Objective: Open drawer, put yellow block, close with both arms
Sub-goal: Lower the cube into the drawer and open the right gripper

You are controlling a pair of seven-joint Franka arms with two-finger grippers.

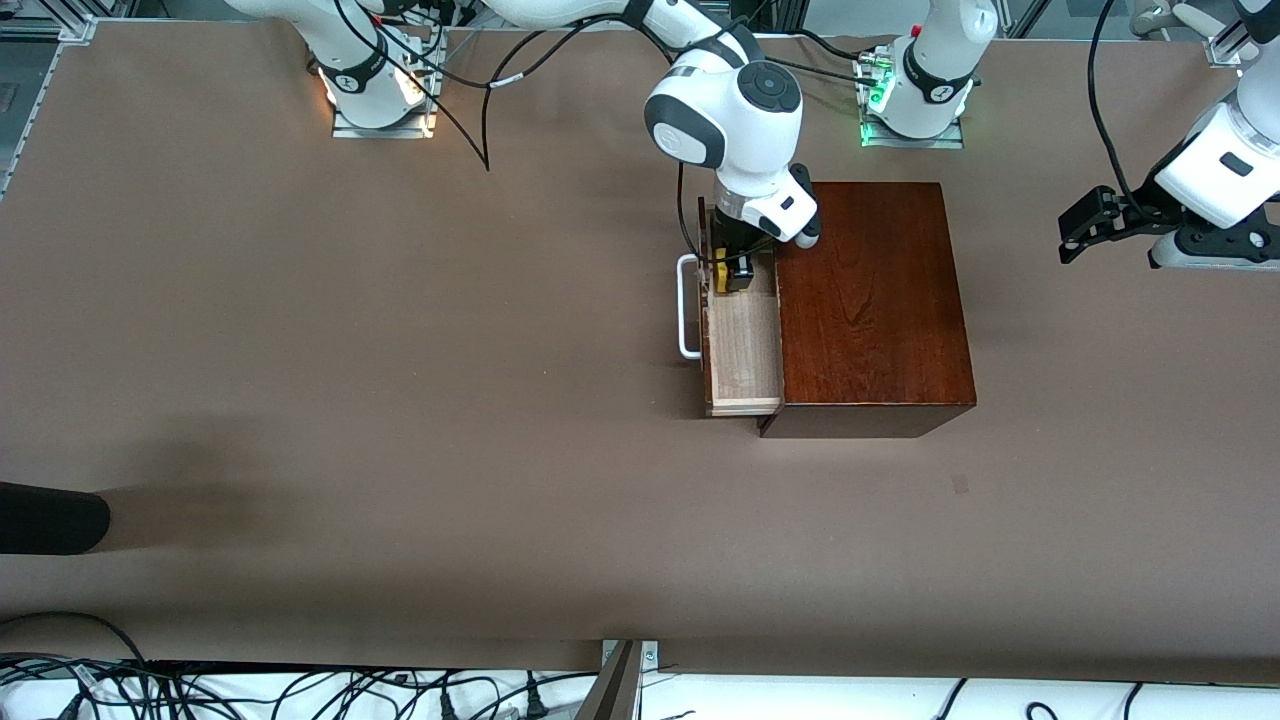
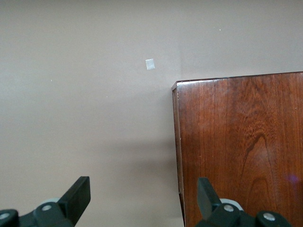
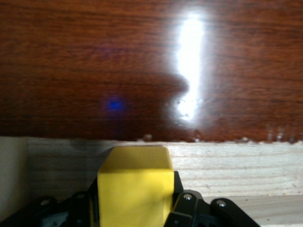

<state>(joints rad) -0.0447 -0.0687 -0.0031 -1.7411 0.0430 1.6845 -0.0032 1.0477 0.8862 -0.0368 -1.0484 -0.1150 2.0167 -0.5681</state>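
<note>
The dark wooden box [image 1: 870, 300] stands mid-table with its drawer [image 1: 745, 350] pulled out toward the right arm's end, white loop handle [image 1: 687, 305] outermost. My right gripper [image 1: 733, 272] reaches down into the drawer at the end farther from the front camera and is shut on the yellow block [image 1: 721, 271]. In the right wrist view the yellow block [image 3: 135, 184] sits between the black fingers, with the pale drawer floor [image 3: 227, 165] and the glossy box face [image 3: 142, 71] ahead. Whether the block touches the floor I cannot tell. My left gripper [image 1: 1075, 235] waits open above the table toward the left arm's end; the left gripper [image 2: 142, 198] holds nothing.
A small pale tape patch [image 1: 960, 485] lies on the brown table nearer the front camera than the box. A dark rounded object [image 1: 50, 518] juts in at the right arm's end. Cables run along the table edge nearest the front camera.
</note>
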